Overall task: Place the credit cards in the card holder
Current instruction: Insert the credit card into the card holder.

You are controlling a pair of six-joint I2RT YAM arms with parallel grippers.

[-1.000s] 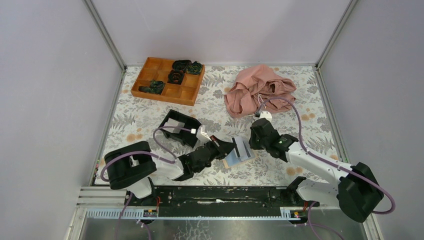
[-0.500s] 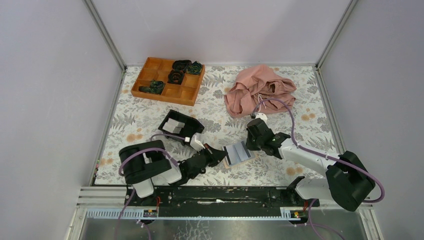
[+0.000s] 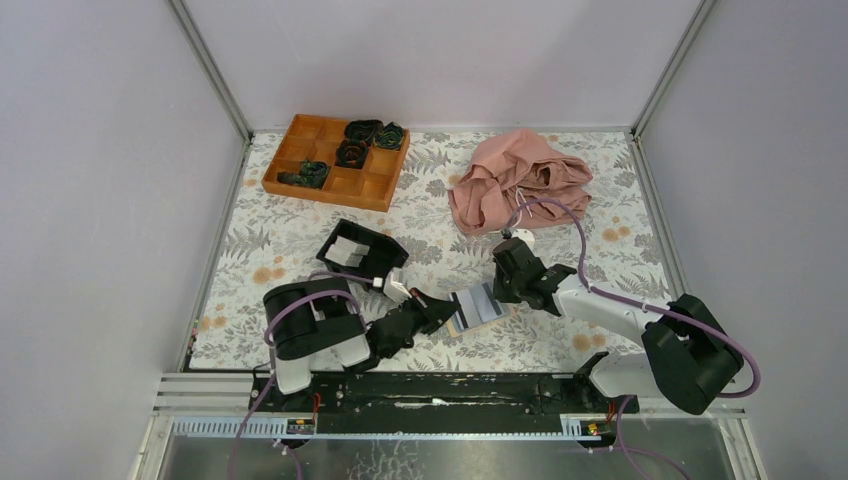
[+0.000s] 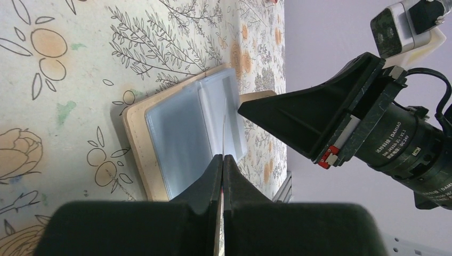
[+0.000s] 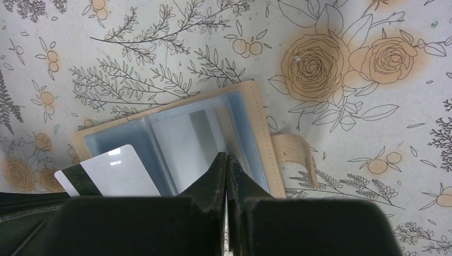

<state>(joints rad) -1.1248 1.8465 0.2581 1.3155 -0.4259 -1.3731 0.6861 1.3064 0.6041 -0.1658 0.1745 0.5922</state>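
Card holder [image 3: 478, 305] was laid open on floral surface [image 3: 285, 235]. Left gripper [image 4: 223, 160] jaws were clamped on credit card [image 5: 109, 173] beside it; right gripper [image 5: 226, 159] jaws were closed over its sleeves.

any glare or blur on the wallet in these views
right wrist: glare on the card and the wallet sleeves, right tool dark and blurred; left wrist: wallet sharp, left tool out of focus; top view: even light, soft shadows
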